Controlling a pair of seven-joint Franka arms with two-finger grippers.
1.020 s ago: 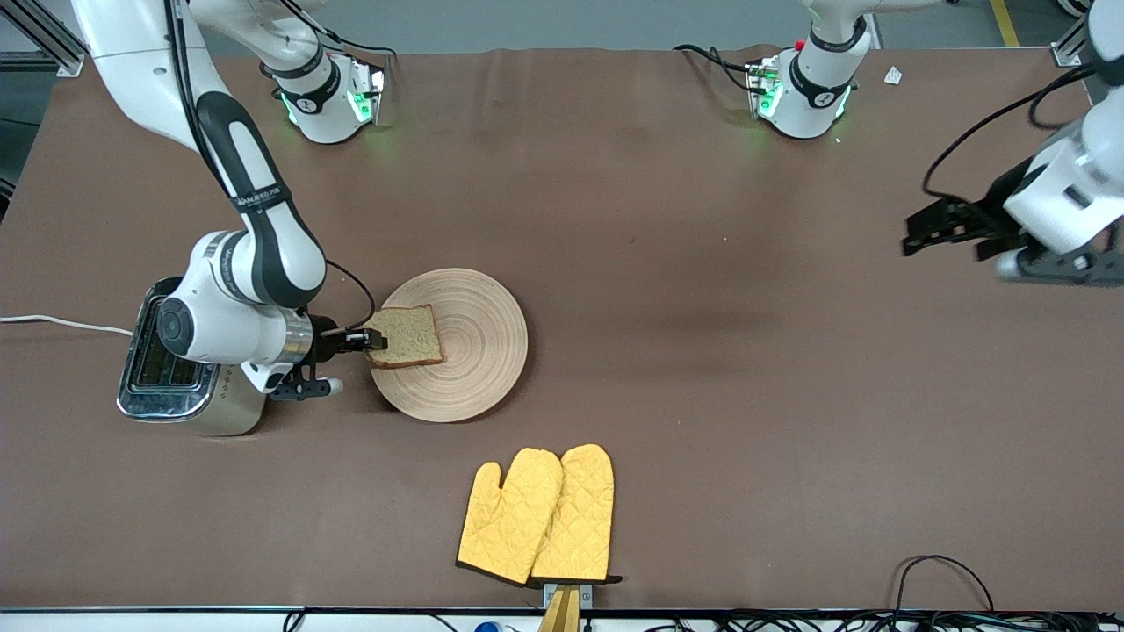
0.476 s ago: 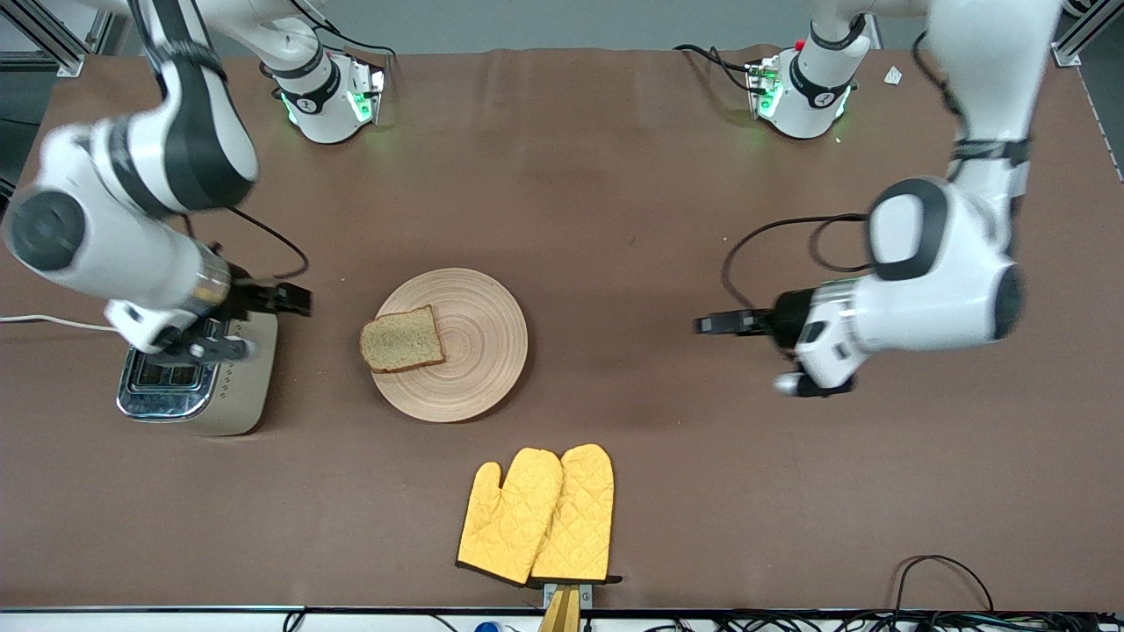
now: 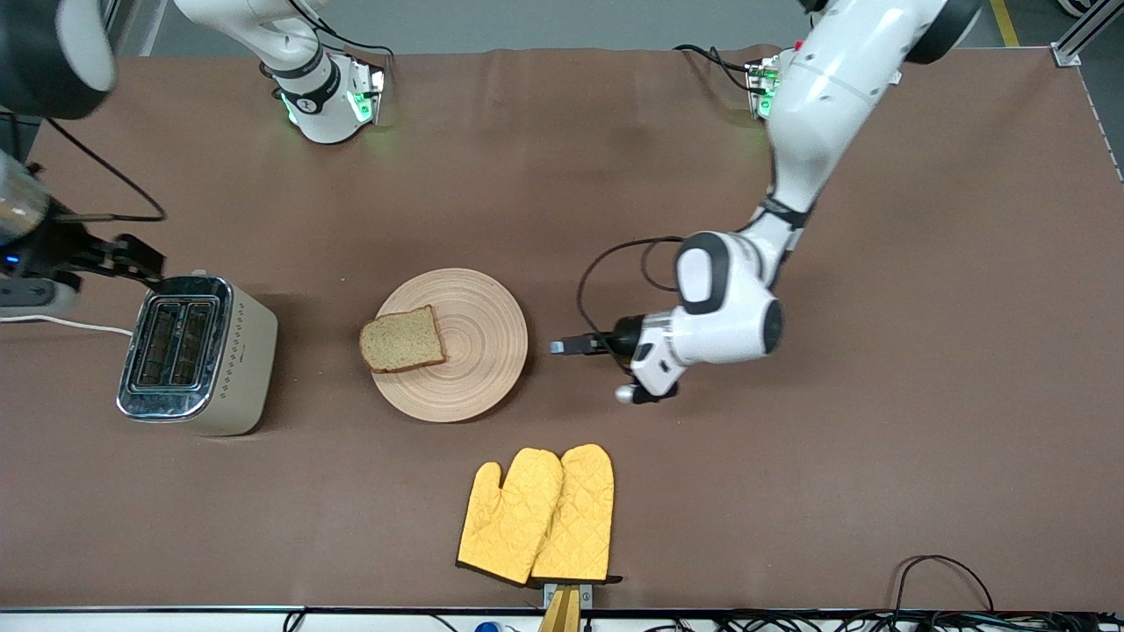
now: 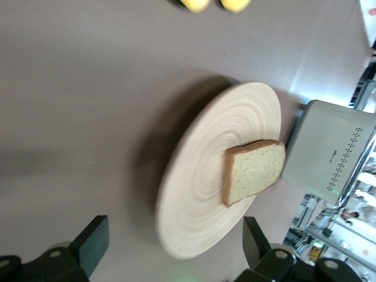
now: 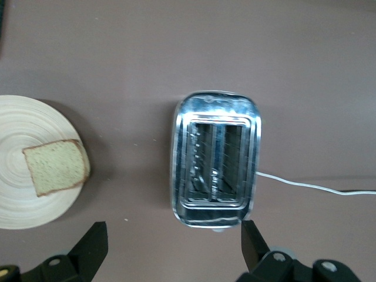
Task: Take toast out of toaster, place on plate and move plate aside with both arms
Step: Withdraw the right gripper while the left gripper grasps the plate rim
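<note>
The toast [image 3: 401, 339] lies flat on the plate [image 3: 474, 351], on the part toward the right arm's end, with one corner over the rim. My left gripper [image 3: 558, 348] is open and empty, low beside the plate's rim toward the left arm's end, a little apart from it. In the left wrist view the plate [image 4: 200, 188] and toast [image 4: 252, 171] lie just ahead of the open gripper [image 4: 174, 228]. My right gripper [image 3: 132, 256] is open and empty, up over the table by the toaster. The right wrist view shows the gripper [image 5: 173, 235], the toast [image 5: 56, 166] and the plate [image 5: 17, 200].
A silver two-slot toaster [image 3: 195, 353] stands toward the right arm's end of the plate, its white cable [image 3: 61, 323] running off the table. It also shows in the right wrist view [image 5: 216, 158]. Two yellow oven mitts [image 3: 537, 516] lie nearer to the front camera than the plate.
My right gripper let go of the toast on the plate, then rose and drew away past the toaster. My left arm swung in from its end of the table to the plate's rim.
</note>
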